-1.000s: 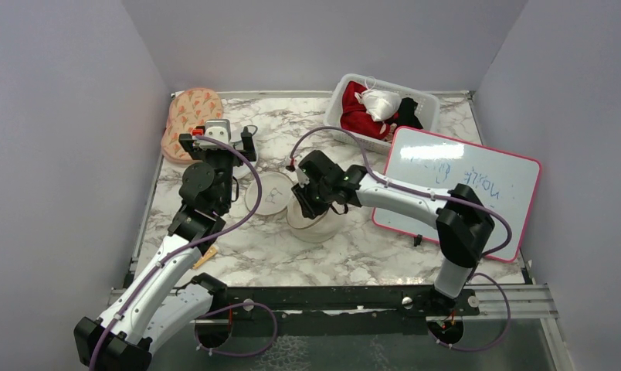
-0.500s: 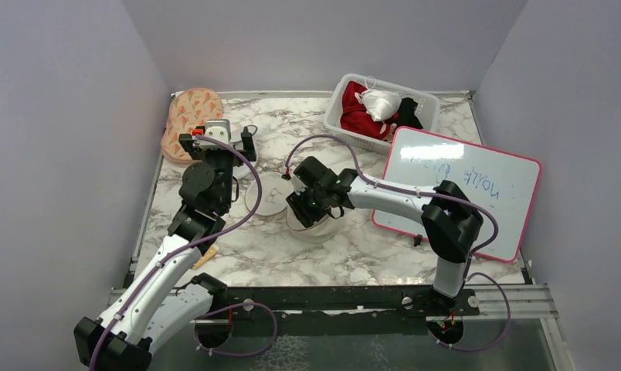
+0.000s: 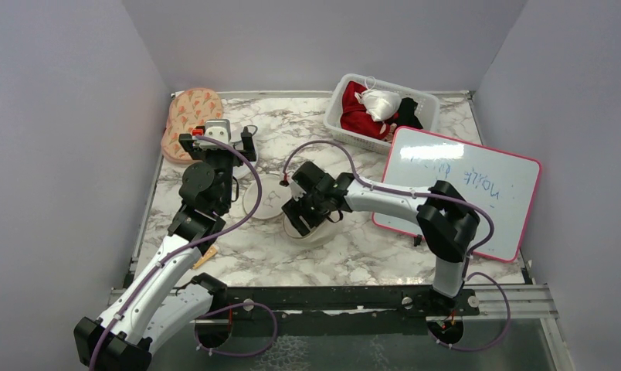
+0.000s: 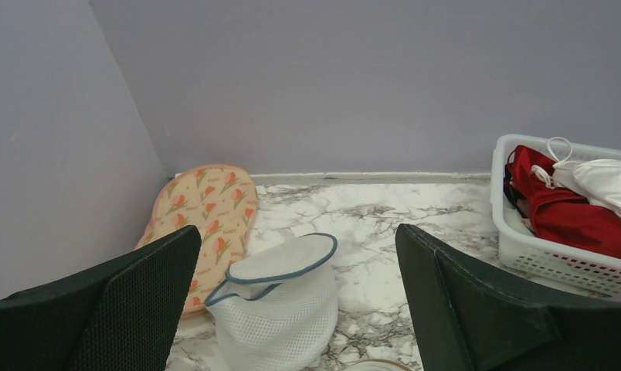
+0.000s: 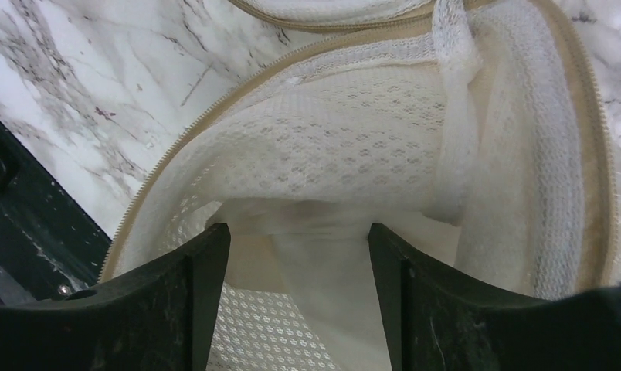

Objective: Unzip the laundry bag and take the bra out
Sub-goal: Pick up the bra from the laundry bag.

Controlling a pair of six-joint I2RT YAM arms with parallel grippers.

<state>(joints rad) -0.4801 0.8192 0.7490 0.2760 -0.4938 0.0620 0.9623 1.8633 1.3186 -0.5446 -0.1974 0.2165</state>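
Marble table (image 3: pixel 369 247): right fingers (image 5: pixel 199 309) spread inside the unzipped laundry bag (image 5: pixel 354 139), left fingers (image 4: pixel 137 301) spread wide.

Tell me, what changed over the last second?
The right hand moved down and slightly back toward the robot's base, over the open cream pouch, and now stands open. The left hand, basket and whiteboard stayed put.

Soft, even light fills every view; shadows on the marble table (image 3: pixel 369 251) are faint. The whiteboard (image 3: pixel 477 174), right of centre, is the brightest patch. Close up, the mesh of the laundry bag (image 5: pixel 346 147) is sharp, shaded toward the frame's bottom.
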